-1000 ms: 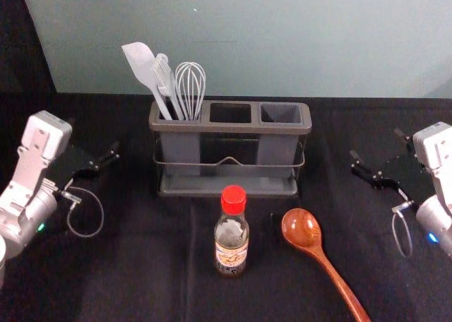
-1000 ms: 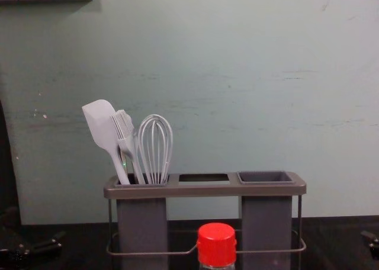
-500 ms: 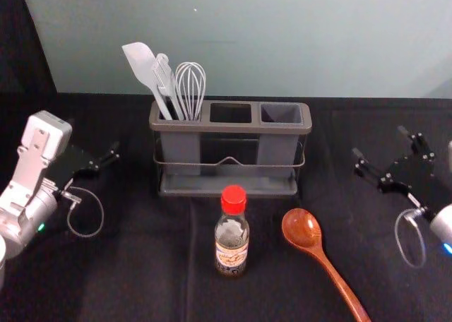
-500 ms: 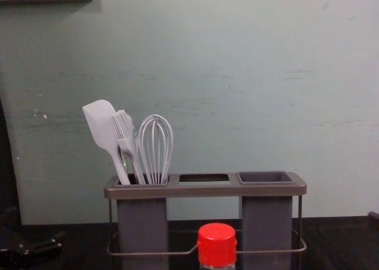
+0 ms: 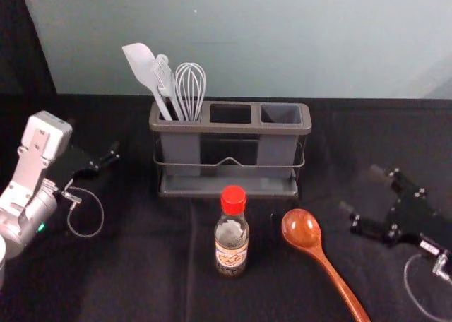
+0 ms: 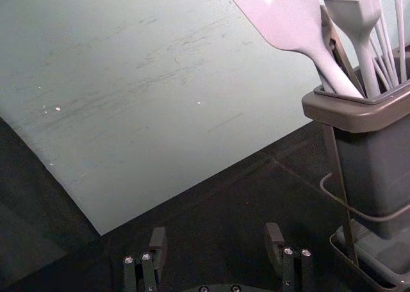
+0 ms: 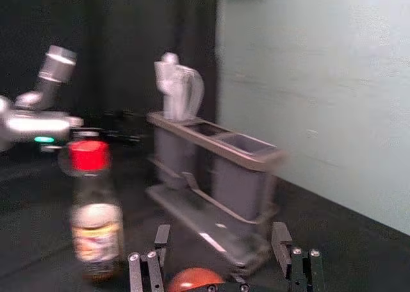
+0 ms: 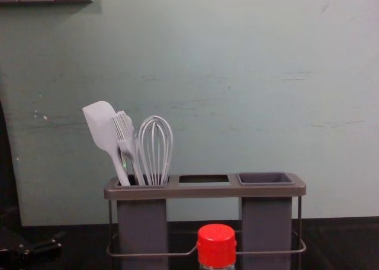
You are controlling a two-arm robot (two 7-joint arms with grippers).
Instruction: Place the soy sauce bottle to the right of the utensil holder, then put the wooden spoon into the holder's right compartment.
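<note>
Two spread jaws, with nothing between them, belong to the black right gripper (image 5: 359,188), which hangs over the table's right side, beyond the spoon; the gap presumably suits the bottle's body. Next out lies the glossy reddish-brown wooden spoon (image 5: 301,229), bowl towards the holder and handle running back towards the robot. Left of it, in front of the holder, the clear glass soy sauce bottle with a red cap (image 5: 232,248) stands upright, so a level side grip should work, though reaching across the spoon could nudge it. Behind stands the grey-brown utensil holder (image 5: 229,128). The white spatula (image 5: 142,62), pale brush (image 5: 164,82) and pale wire whisk (image 5: 190,85) share its left compartment, leaving the right compartment (image 5: 281,113) free for the spoon. The bottle comes first, probably by the right arm, being nearer its goal. Left of the holder, the black left gripper (image 6: 216,234) is parked, jaws apart, holding nothing.
</note>
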